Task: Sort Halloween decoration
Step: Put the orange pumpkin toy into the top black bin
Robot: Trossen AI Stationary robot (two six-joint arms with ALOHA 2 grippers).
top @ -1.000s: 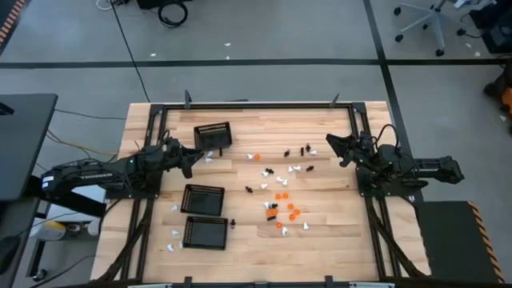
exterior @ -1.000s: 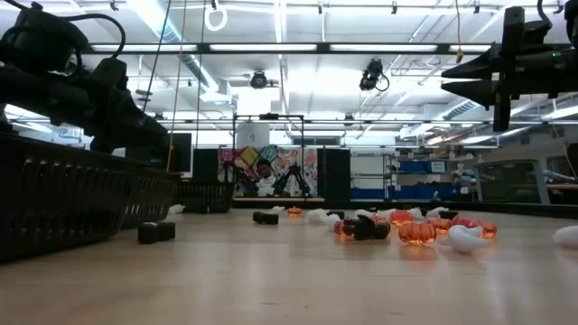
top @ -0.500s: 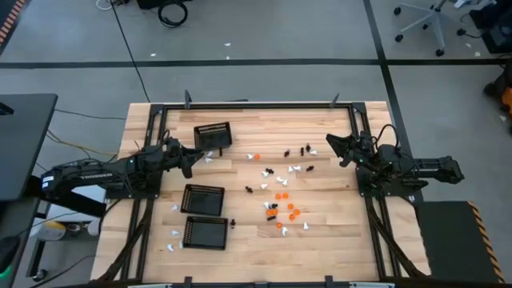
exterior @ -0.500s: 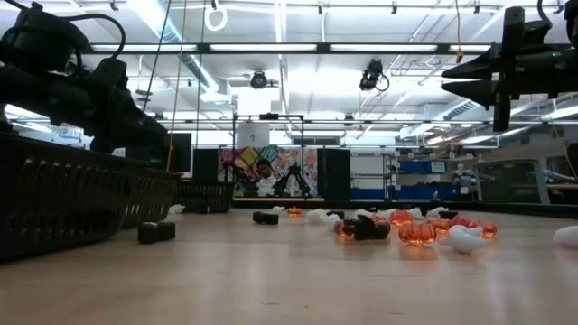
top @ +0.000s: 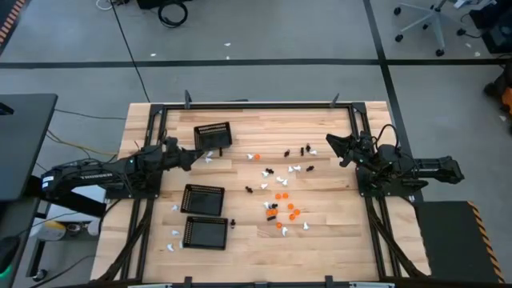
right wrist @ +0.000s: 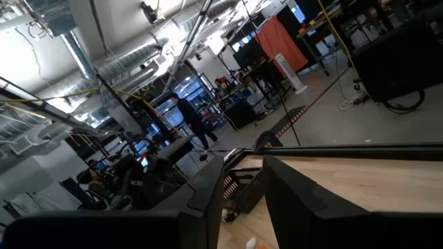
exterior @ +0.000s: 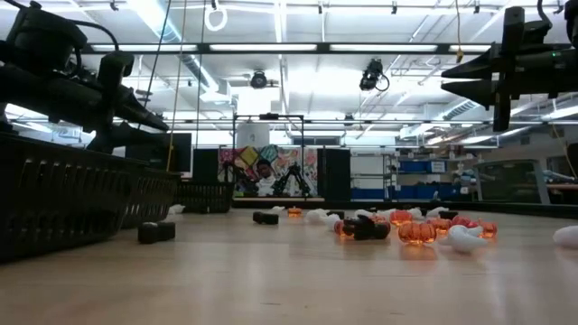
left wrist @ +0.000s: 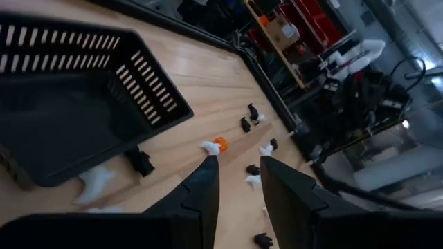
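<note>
The left gripper (top: 194,154) hangs above the table (top: 336,228) at about 9 o'clock from the table's middle, just beside the near corner of the first mesh basket (top: 213,137). In the left wrist view its two fingers (left wrist: 205,185) stand a little apart with nothing between them. That view looks past them at the basket's slotted wall (left wrist: 149,90), with a white piece (left wrist: 95,182) and a black piece (left wrist: 142,162) lying on the wood just beside it.

Two more mesh baskets lie toward 7 o'clock: a second basket (top: 202,199) and, touching or nearly touching it, a third basket (top: 206,232). A few stray white pieces (top: 174,237) rest on the wood beside these, and one small black piece (top: 233,223) sits against the third basket's right side.

The Halloween decoration (top: 280,196) is scattered loose across the middle of the table. Black and white pieces mix toward 12 o'clock, with a single orange piece (top: 257,157) near them. A cluster of orange pieces (top: 290,211) lies toward 6 o'clock, with white and black bits among them. In the low view the orange ones (exterior: 417,232) glow beside a dark lump (exterior: 364,228) and a white piece (exterior: 462,237).

The right gripper (top: 332,146) is held clear above the table at 3 o'clock, well apart from the pieces. Its fingers (exterior: 470,78) are spread open and empty, pointing toward the middle.
</note>
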